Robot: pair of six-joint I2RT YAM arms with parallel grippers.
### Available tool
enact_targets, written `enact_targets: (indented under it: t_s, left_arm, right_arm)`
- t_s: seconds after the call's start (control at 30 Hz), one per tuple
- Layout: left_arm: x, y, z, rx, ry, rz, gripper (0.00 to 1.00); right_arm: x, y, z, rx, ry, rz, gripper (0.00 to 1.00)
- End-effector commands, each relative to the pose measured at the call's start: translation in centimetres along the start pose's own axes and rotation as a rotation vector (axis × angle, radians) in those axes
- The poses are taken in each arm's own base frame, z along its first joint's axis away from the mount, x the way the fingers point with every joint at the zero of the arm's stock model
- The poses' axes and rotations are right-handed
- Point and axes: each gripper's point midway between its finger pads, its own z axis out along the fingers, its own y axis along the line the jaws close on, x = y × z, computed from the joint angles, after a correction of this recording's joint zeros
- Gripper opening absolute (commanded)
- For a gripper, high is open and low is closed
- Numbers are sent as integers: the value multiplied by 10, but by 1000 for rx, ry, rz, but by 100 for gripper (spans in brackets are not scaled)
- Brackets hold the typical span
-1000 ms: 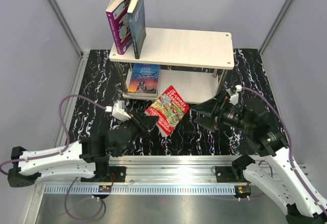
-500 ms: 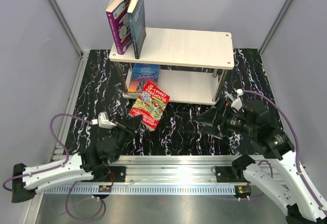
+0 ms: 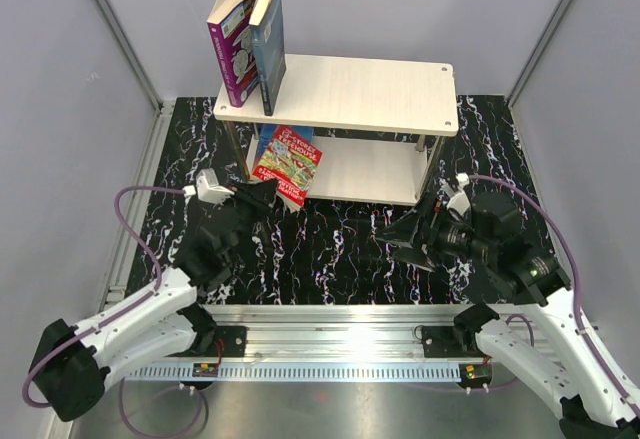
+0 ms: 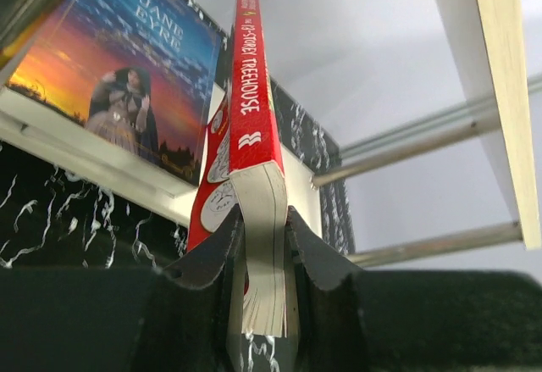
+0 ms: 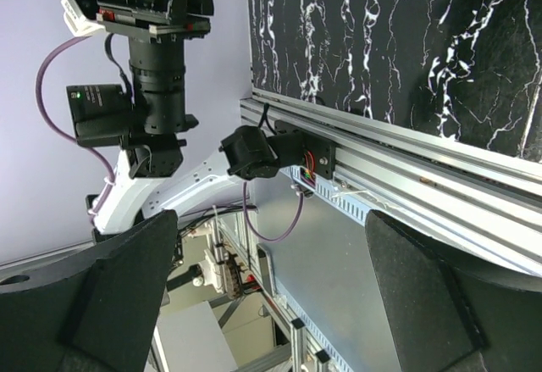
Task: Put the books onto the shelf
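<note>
- My left hand [image 4: 262,230] is closed on the red Treehouse book [image 4: 251,109]. The two fingers [image 4: 207,258] pinch its lower corner from either side, narrow gap, page edges showing between them.
- In the left wrist view the book stands edge-on, its red spine running up and away from the hand.
- From above, my left hand [image 3: 262,195] holds that book [image 3: 287,163] lifted off the counter [image 3: 340,249] and tilted, right in front of the left end of the shelf [image 3: 360,94], at the height of the lower board [image 3: 370,169]. I cannot tell whether the book touches that board.
- Jane Eyre [image 4: 127,84] sits just left of the held book in the wrist view, cover facing me, lying flat on the lower board.
- On the top board, at its left end, the purple book [image 3: 228,54] and the dark teal book [image 3: 271,47] stand upright and lean against each other.
- My right hand [image 3: 393,237] is spread as wide as it goes and holds nothing. It hangs above the black, white-veined counter, in front of the shelf's right end and well apart from every book.
- The right wrist view looks back across the counter at the aluminium rail [image 5: 406,186] and the left arm.
</note>
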Motion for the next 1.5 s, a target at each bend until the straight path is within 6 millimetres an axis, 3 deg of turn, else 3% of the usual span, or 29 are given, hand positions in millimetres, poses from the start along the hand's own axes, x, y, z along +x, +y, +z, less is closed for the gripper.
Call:
enact_targets:
  t_s: [0.0,0.03,0.07,0.23,0.5,0.57,0.87,1.0,1.1,1.23,1.47]
  left_arm:
    - [-29,-40,7,178,-104,-169,0]
    - [-34,-44,8,204,-129,-202,0]
    - [-26,-31,15,176,-129,-200,0]
    - [-25,-20,32,131,-176,-249,0]
    - [-47,19,46,-122,-330,-255,0]
    - [-48,19,51,-135,-336,-254,0]
    - [-18,40,71,-227,-271,-224,1]
    - [-11,39,79,-231,-243,-208,15]
    - [-9,37,86,-239,-220,-191,31]
    - [-11,37,93,-260,-202,-187,61]
    - [-20,44,96,-331,-193,-174,75]
  right_arm:
    - [-3,11,-3,-32,-7,-61,100]
    - [-3,11,-1,-29,-5,-61,100]
    - [-3,9,1,-23,0,-57,100]
    - [-5,7,8,-23,14,-52,100]
    - [-8,6,16,-17,27,-57,100]
    - [-9,5,18,-12,30,-55,100]
    - [-11,3,23,-2,31,-58,100]
    - [-12,1,24,6,29,-57,100]
    - [-12,1,23,8,26,-57,100]
    - [-13,1,23,10,22,-59,100]
    - [-14,0,23,12,20,-57,100]
